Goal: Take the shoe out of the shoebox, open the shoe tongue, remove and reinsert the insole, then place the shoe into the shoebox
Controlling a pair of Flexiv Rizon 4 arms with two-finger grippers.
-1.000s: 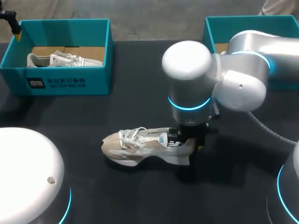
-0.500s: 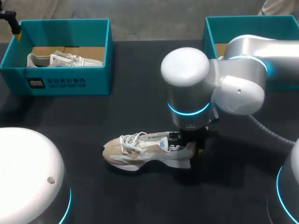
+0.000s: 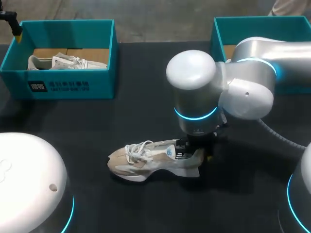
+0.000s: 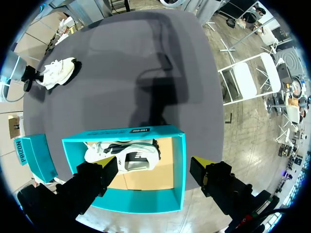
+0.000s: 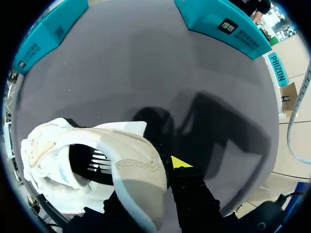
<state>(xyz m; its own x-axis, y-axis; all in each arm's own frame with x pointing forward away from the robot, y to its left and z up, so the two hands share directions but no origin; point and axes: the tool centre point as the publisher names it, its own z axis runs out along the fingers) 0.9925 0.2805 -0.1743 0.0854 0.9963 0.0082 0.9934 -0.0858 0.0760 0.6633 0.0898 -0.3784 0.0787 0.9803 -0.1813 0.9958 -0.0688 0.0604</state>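
Below the frame's centre, my right gripper (image 3: 196,147) clamps the shoe (image 3: 150,158) at its heel, I think to steady it; my left gripper (image 4: 154,166) hangs spread wide over the shoebox (image 4: 180,160).

The right arm (image 3: 252,73) enters from the frame's right, wrist pointing straight down at centre. The right end effector (image 3: 195,148) clamps the shoe (image 3: 146,158) at its heel. The left end effector (image 4: 154,165) has its 2 fingers spread wide.
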